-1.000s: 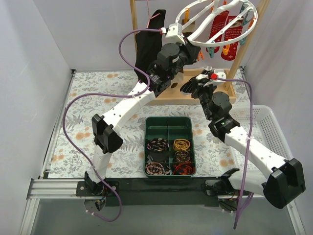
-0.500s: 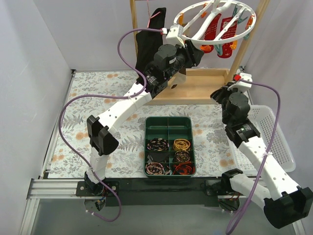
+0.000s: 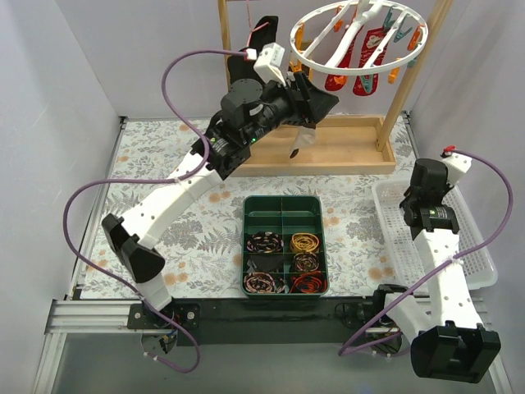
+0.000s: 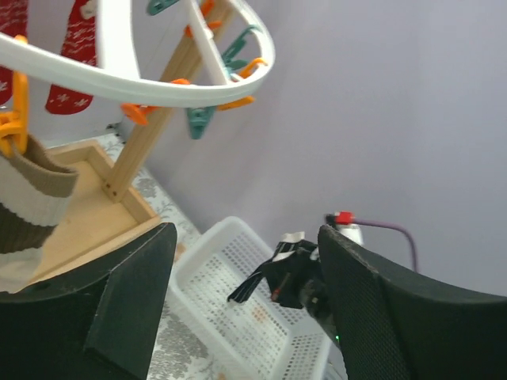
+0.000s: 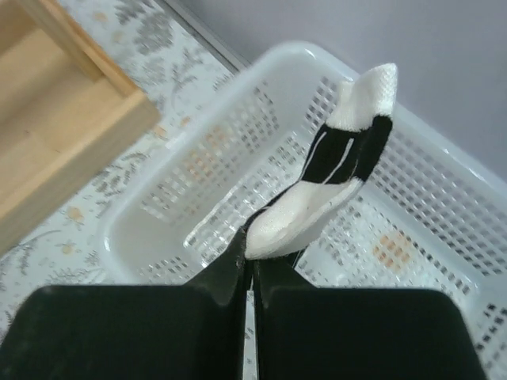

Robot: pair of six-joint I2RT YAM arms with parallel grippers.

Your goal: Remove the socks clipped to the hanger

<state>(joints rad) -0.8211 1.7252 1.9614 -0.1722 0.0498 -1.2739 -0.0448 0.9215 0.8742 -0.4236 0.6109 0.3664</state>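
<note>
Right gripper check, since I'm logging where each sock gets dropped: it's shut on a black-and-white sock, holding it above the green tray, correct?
Not quite. The right gripper is shut on the black-and-white sock, but it holds it above the white basket, not the green tray. The right wrist view shows this.

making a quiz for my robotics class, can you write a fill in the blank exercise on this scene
The right pincer grips a black-and-white sock over the ____ basket.
The left pincer stands ____, holding nothing.
The brown-beige sock hangs from an ____ clip on the hanger.
Missing words: white; open; orange
</note>
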